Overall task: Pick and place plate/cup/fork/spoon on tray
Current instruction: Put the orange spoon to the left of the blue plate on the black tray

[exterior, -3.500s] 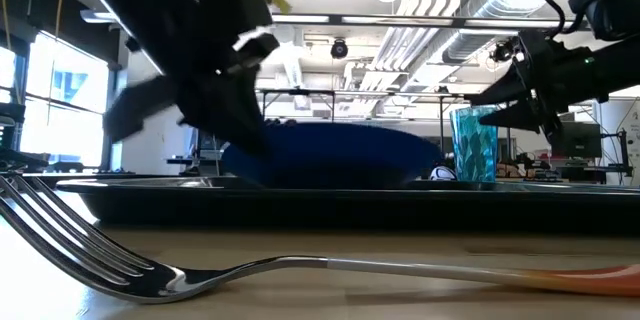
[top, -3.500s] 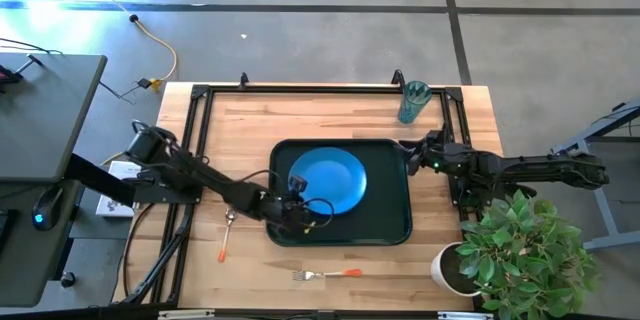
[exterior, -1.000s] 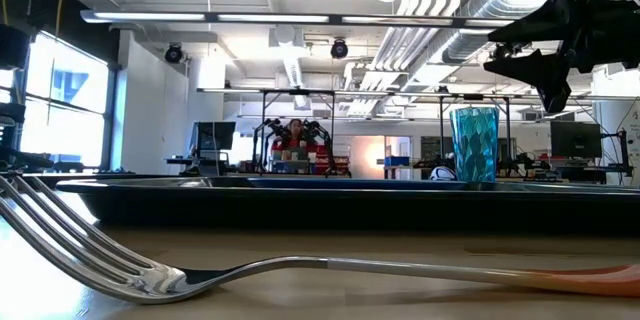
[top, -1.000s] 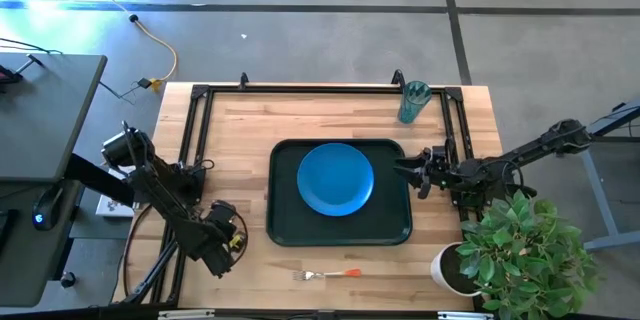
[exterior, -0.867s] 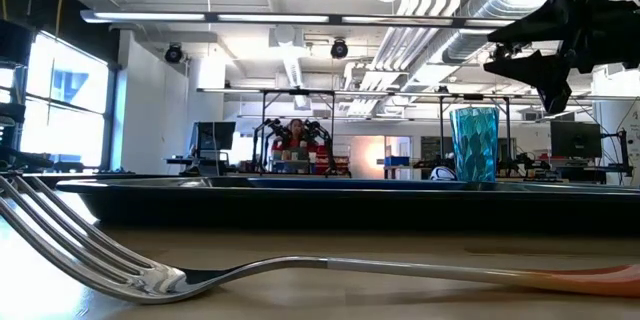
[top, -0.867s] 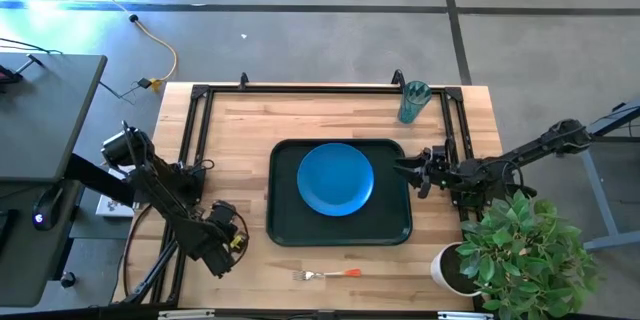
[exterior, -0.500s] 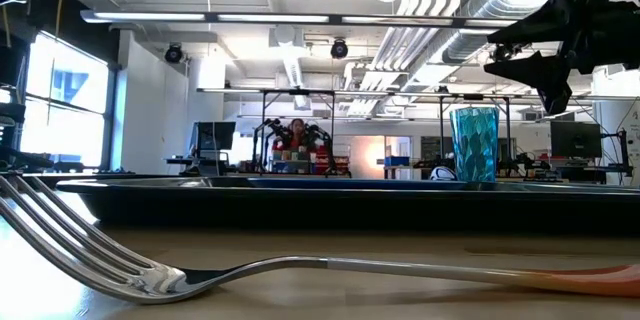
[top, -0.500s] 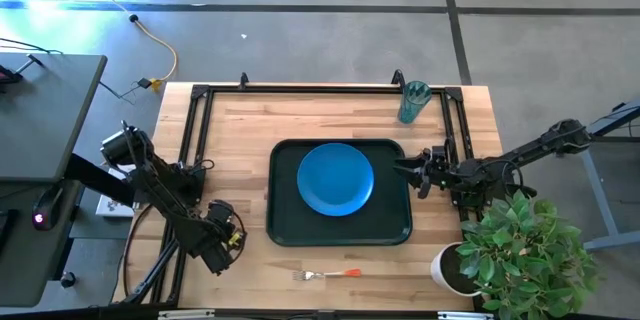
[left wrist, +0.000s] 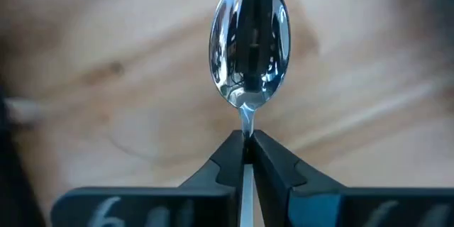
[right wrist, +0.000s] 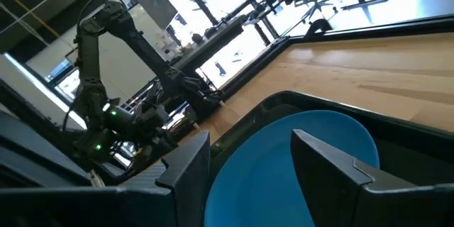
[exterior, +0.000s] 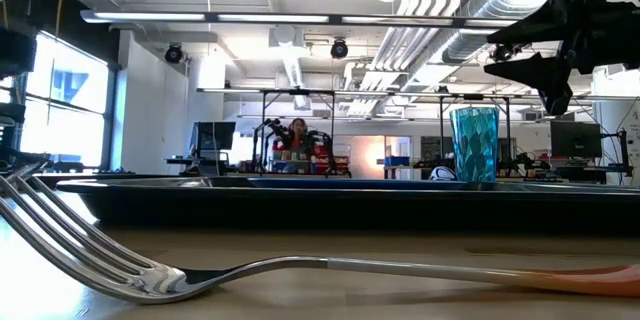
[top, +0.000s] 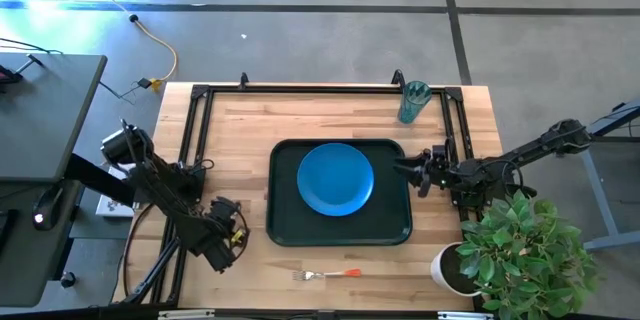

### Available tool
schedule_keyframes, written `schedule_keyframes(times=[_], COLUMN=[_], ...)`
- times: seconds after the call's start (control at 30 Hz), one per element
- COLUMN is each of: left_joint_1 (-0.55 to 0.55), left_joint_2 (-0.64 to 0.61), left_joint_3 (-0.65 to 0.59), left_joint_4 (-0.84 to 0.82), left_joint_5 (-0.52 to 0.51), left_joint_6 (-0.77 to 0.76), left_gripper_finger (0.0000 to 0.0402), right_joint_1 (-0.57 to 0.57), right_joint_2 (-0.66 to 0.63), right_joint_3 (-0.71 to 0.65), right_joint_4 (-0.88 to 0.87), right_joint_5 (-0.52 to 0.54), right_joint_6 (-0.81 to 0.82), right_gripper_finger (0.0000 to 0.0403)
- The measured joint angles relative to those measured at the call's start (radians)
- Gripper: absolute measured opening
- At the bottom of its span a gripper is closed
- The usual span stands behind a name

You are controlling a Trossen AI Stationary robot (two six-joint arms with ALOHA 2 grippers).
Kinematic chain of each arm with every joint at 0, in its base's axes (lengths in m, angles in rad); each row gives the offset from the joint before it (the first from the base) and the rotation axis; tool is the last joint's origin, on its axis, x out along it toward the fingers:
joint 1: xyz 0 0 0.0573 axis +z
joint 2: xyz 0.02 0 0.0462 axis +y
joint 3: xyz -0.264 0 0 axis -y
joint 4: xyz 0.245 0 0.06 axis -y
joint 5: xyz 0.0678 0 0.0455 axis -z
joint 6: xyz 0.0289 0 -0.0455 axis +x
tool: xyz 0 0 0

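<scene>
The blue plate [top: 335,178] lies flat on the dark tray [top: 285,222] at the table's middle. The teal cup [top: 412,102] stands on the wood at the far right. The fork [top: 325,274] lies on the wood near the front edge and shows close up in the low view [exterior: 200,275]. My left gripper [top: 228,234] is left of the tray, shut on the spoon [left wrist: 250,41]; its handle is hidden. My right gripper [top: 413,174] hangs open and empty over the tray's right rim, facing the plate [right wrist: 298,156]. My left gripper pinches the spoon's thin metal neck [left wrist: 245,122], just behind the bowl, between its two fingertips [left wrist: 225,157]. The fingers lie along the spoon, and the bowl sticks out past them. The gripper hides the handle. Whether the spoon is clear of the wood, I cannot tell.
A potted plant [top: 520,250] stands at the table's front right corner, next to the right arm. A black frame [top: 300,88] runs along the table's far and side edges. Bare wood lies between the tray and the near edge around the fork.
My left gripper has moved away from the tray to the table's front left. The plate has come down flat on the tray, and my right gripper has moved up and a little aside. The cup and the fork have kept still.
</scene>
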State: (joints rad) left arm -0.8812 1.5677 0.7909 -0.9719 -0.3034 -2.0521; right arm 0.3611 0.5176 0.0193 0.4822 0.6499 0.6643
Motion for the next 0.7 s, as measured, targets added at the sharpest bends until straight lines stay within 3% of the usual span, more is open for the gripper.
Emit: schedule_keyframes(times=[0.13,0.27,0.33,0.5,0.7], left_joint_1=[0.035,0.095,0.152,0.362,0.53], left_joint_2=[-0.042,-0.108,-0.136,-0.148,-0.094], left_joint_3=[0.066,0.099,0.101,0.1,0.101], left_joint_4=[-0.118,-0.128,-0.099,0.039,0.441], left_joint_5=[-0.103,-0.401,-0.491,-0.554,-0.501], left_joint_6=[0.001,-0.055,-0.055,0.157,0.553], left_gripper_finger=[0.0008,0.0007,0.0011,0.0012,0.0011], right_joint_1=[0.0,0.0,0.0,0.0,0.0], right_joint_2=[0.0,0.0,0.0,0.0,0.0], right_joint_3=[0.0,0.0,0.0,0.0,0.0], right_joint_4=[0.0,0.001,0.001,0.001,-0.013], right_joint_5=[0.004,0.016,0.03,0.031,0.03], right_joint_6=[0.008,-0.002,-0.001,0.001,0.009], right_gripper_finger=[0.019,0.019,0.019,0.019,0.019])
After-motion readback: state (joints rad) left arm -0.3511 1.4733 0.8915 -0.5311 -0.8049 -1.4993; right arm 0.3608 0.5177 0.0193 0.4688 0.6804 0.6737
